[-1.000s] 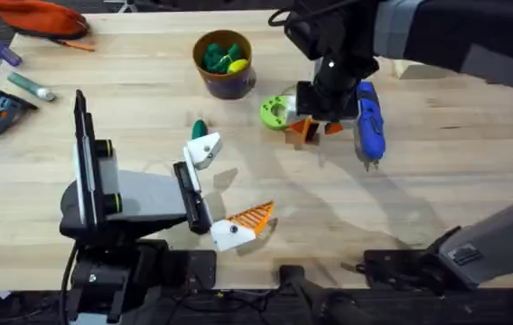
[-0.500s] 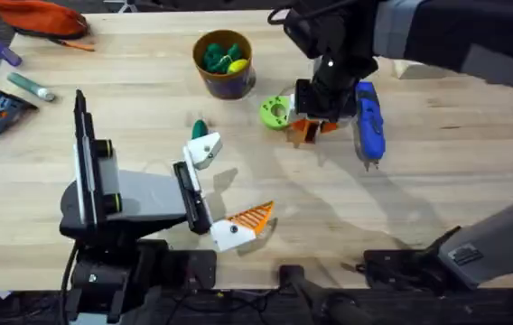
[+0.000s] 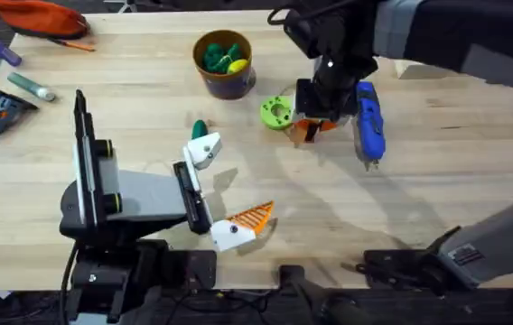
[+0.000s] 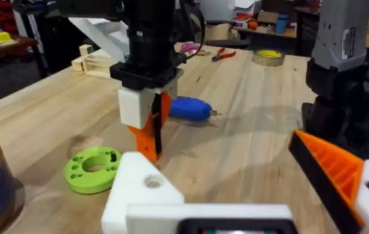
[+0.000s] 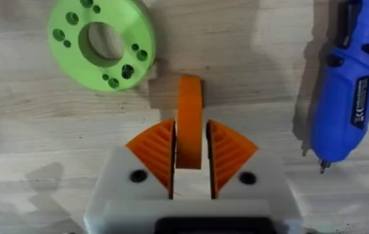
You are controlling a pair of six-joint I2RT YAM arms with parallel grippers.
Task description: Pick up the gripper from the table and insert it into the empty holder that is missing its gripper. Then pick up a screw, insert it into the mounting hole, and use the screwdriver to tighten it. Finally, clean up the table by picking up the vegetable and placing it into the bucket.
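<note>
Since a second ago, the right gripper has been closing around the gripper still standing on the table near its middle, while the spread left gripper waits; insertion, screw and vegetable are left.

We see a dark label with pale lettering on the blue screwdriver, too small to read; we read nothing elsewhere.

Green disc and screwdriver flanking gripper.
</note>
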